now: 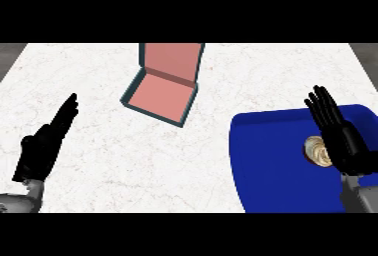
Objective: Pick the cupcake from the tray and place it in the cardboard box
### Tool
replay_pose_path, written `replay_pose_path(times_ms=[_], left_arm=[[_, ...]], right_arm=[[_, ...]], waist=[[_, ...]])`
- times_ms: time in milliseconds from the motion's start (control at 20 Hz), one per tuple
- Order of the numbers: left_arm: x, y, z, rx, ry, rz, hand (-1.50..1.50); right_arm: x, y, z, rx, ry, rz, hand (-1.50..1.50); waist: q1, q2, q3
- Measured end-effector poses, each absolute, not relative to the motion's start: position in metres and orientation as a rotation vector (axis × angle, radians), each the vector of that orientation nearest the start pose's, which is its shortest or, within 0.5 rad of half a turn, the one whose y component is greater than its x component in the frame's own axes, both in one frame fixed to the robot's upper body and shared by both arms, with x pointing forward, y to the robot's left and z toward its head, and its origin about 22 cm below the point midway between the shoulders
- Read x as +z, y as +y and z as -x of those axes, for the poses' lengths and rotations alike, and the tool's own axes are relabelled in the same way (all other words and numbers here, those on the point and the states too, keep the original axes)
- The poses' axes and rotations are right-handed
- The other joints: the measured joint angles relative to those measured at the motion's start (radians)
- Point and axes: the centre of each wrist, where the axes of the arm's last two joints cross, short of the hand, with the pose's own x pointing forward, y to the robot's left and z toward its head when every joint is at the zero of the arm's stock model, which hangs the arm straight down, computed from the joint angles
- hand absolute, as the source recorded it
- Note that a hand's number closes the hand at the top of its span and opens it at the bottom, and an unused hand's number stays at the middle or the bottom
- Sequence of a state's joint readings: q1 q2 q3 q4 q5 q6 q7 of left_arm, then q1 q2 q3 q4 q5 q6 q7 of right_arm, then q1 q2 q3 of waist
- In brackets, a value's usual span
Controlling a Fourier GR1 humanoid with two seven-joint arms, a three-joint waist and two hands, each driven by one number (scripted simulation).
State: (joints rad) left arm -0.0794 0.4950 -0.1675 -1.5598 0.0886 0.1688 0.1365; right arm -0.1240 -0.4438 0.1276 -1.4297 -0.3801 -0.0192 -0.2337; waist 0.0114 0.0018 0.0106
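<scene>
Cupcake [319,151] sits on the blue tray [280,170] at the near right of the tabletop [148,165], toward the tray's right side, and part of it is hidden behind your right hand [341,137]. What shows is a pale, rounded top with a tan rim. Expect it to be light and soft: the top would likely squash or smear if you pinch it, and the base is probably the only part stiff enough to bear a hold. Take it low, around the sides of the base, with fingers on one side and thumb on the other, and lift straight up so it doesn't tip.

Your right hand is over the tray just beside the cupcake, its fingers [325,107] straight and released, pointing far; it holds nothing. You'll need to bring the palm round to the cupcake's side before closing.

The box [159,97] lies well apart, far and to the left of the tray, open, with its pink floor showing and its lid standing up at the far side. Carry level across that gap.

Your left hand [40,150] rests at the near left, fingers straight, empty.
</scene>
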Motion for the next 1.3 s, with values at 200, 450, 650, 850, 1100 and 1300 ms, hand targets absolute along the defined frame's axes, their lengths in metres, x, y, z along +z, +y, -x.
replay_pose_path(times_ms=[200,450,650,850,1100,1300], left_arm=[[0.037,0.296,-0.253,-0.275,-1.471,-0.377,0.0],[0.029,0.297,-0.249,-0.234,-1.467,-0.397,0.0],[0.021,0.29,-0.245,-0.215,-1.461,-0.386,0.0],[0.013,0.285,-0.245,-0.2,-1.457,-0.381,0.0],[0.012,0.286,-0.243,-0.196,-1.447,-0.377,0.0],[0.014,0.287,-0.243,-0.204,-1.445,-0.382,0.0]], right_arm=[[0.057,-0.313,-0.288,0.117,-1.836,-0.048,-1.5],[0.089,-0.352,-0.304,0.181,-1.847,0.301,-1.5],[0.06,-0.355,-0.304,-0.029,-1.84,0.404,-1.5],[0.054,-0.374,-0.293,0.018,-1.847,0.443,-1.5],[0.077,-0.404,-0.286,0.33,-1.732,0.569,-1.5],[0.105,-0.419,-0.282,0.605,-1.563,0.626,-1.5]], waist=[[-0.004,-0.001,-0.006],[-0.006,0.003,-0.017],[-0.005,0.002,-0.012],[-0.01,0.0,-0.011],[-0.01,-0.001,-0.012],[-0.009,-0.002,-0.013]])
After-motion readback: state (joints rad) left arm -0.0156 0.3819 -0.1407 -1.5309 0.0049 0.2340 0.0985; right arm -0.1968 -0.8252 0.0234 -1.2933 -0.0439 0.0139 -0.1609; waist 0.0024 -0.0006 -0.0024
